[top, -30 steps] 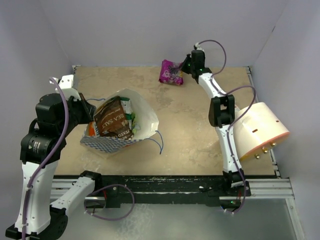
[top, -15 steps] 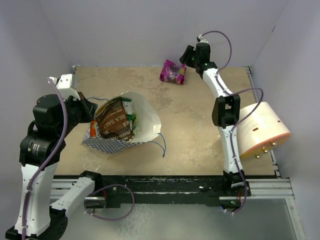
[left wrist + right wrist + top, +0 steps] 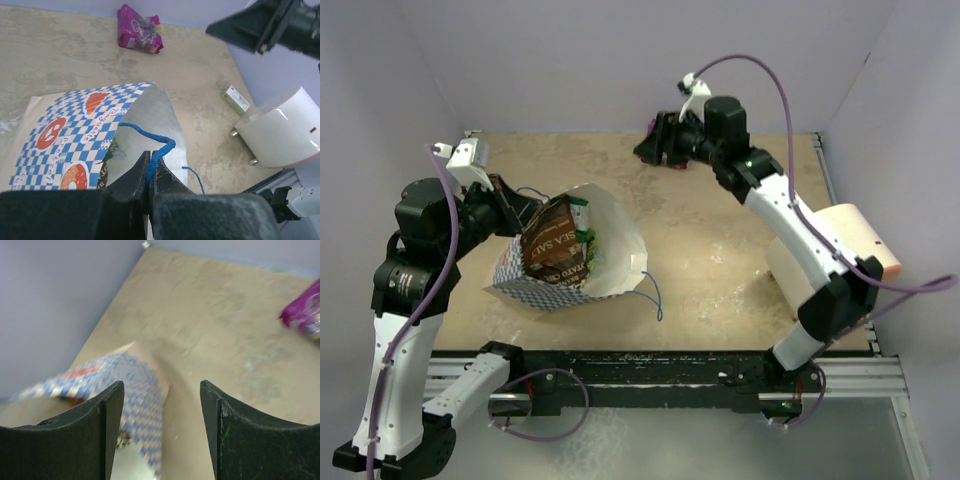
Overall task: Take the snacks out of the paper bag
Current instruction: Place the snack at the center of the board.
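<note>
Left end effector (image 3: 149,167): clamped shut on the thin blue string handle (image 3: 150,137) of the cream-white paper bag with the blue-checkered band (image 3: 605,250).
Right end effector (image 3: 160,390): jaws well apart with nothing between them; up over the far edge, aimed toward the bag.
Paper bag: tipped over near the left edge of the beige table (image 3: 720,260), mouth gaping, propped open by the held handle.
Snacks out: shiny magenta-purple packet (image 3: 139,29) lying by the far edge.
Snacks inside: dark brown pouch (image 3: 552,245) and a green-and-white packet (image 3: 582,238) showing at the mouth (others possibly beneath, hidden).
Step in hand, as judged: reaching into the bag for the next packet.
Doing it well: hold the handle taut so the mouth gapes wide; enter through the mouth with jaws apart; pinch the brown pouch by an exposed edge, not flat; steer clear of the loose second string (image 3: 650,290) and the paper wall; lift clear before carrying away.
</note>
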### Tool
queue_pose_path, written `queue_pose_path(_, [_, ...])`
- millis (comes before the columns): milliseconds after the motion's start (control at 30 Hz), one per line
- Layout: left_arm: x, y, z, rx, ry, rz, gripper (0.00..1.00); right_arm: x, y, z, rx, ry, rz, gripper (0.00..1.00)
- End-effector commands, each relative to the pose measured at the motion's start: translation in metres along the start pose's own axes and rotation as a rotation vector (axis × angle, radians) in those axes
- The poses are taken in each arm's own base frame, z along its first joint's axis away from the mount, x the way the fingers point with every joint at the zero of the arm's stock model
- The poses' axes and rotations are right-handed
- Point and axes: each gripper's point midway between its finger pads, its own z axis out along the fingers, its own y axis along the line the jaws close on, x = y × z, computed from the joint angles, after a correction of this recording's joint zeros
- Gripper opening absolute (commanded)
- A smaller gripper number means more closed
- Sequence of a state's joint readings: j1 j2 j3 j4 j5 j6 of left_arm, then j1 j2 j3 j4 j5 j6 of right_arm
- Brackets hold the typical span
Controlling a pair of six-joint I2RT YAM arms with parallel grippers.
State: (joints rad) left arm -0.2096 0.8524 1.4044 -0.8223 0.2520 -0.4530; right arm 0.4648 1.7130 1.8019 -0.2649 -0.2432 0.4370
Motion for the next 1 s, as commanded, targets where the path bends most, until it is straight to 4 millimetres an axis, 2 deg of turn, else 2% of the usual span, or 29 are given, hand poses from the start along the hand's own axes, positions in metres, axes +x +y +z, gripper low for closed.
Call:
queue_pose_path(0, [-0.016,-0.032,-0.002,0.159,-0.063,-0.029,0.00,0.070,0.084,-0.029,-0.269,0.069,-0.138,0.65])
queue_pose_path(100, [-0.015,-0.031,-0.003,0.159,-0.052,-0.013,0.00,0.102,0.141,-0.050,-0.379,0.020,-0.296,0.67])
queue_pose_path(167, [-0.015,-0.031,-0.005,0.154,-0.048,-0.001,0.00,0.118,0.165,-0.058,-0.460,-0.010,-0.389,0.64])
queue_pose_path(267, [-0.017,-0.033,-0.008,0.155,-0.044,0.008,0.00,0.140,0.196,-0.064,-0.623,-0.072,-0.638,0.63])
queue_pose_path(600, [-0.029,-0.049,-0.022,0.210,-0.076,0.016,0.00,0.165,0.193,-0.003,-0.685,-0.161,-1.366,0.80])
queue_pose_path(767, [-0.031,-0.051,-0.025,0.213,-0.079,0.011,0.00,0.189,0.196,0.024,-0.771,-0.164,-1.503,0.83])
queue_pose_path(967, [-0.032,-0.050,-0.028,0.194,-0.087,-0.008,0.00,0.197,0.196,0.056,-0.762,-0.174,-1.572,0.85])
